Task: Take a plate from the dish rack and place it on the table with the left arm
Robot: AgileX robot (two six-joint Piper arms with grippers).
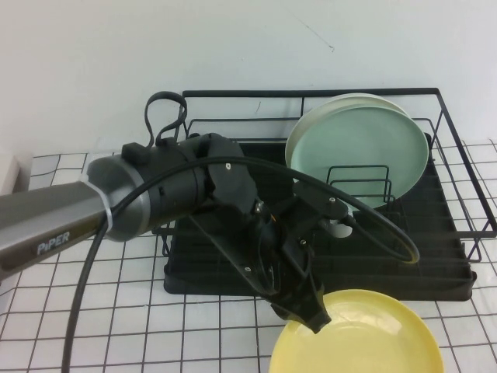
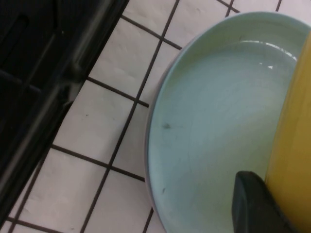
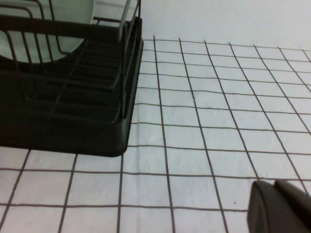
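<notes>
the left claw (image 1: pixel 314 317) pinches the left rim of the yellow plate (image 1: pixel 365 334) above a pale plate (image 2: pixel 214 131) on the desk (image 1: pixel 116 342), near the dish rack (image 1: pixel 435 256). right claw (image 3: pixel 282 206): cannot tell.

Yellow plate (image 1: pixel 365 338): smooth, softly glossy, plastic-like surface. Pale green plates (image 1: pixel 361 148): smooth with a satin sheen; a similar pale green plate (image 2: pixel 218 131) shows faint highlights. Dish rack (image 1: pixel 326 256): thin black coated metal wire over a matt black plastic tray. Table (image 1: pixel 140 334): white cloth, matt, slightly creased, printed with a black grid. Left arm (image 1: pixel 155 194): matt black and grey casing; left gripper (image 1: pixel 314 317) matt black. Right gripper (image 3: pixel 279 206): matt black.
</notes>
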